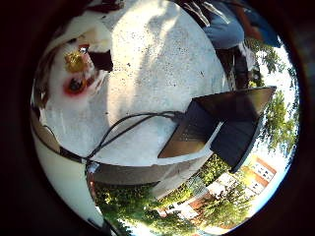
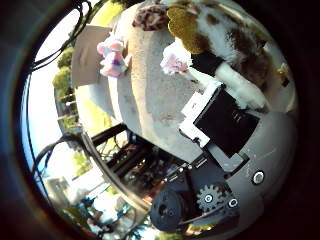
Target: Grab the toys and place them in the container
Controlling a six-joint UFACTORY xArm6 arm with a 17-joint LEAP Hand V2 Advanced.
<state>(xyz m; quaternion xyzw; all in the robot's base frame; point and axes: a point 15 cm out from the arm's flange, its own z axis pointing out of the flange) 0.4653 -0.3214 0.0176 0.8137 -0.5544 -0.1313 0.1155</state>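
Observation:
A white and brown plush toy (image 2: 227, 35) with a yellow ear lies right against my palm. My hand (image 2: 220, 120) has its black and white fingers curled against the toy. The little finger side view shows the toy's white face with a red-ringed eye, and a black fingertip (image 1: 101, 60) rests on it. Farther off on the round stone table (image 2: 150, 95) lie a pink and white plush toy (image 2: 114, 55) and a spotted brown one (image 2: 152, 17). A beige cardboard container (image 2: 86, 52) stands at the table's edge beside the pink toy.
An open black laptop (image 1: 216, 123) sits on the table near its edge. A person (image 1: 224, 24) sits at the far side of the table. Trees and buildings lie beyond, and dark metal bars show under the table.

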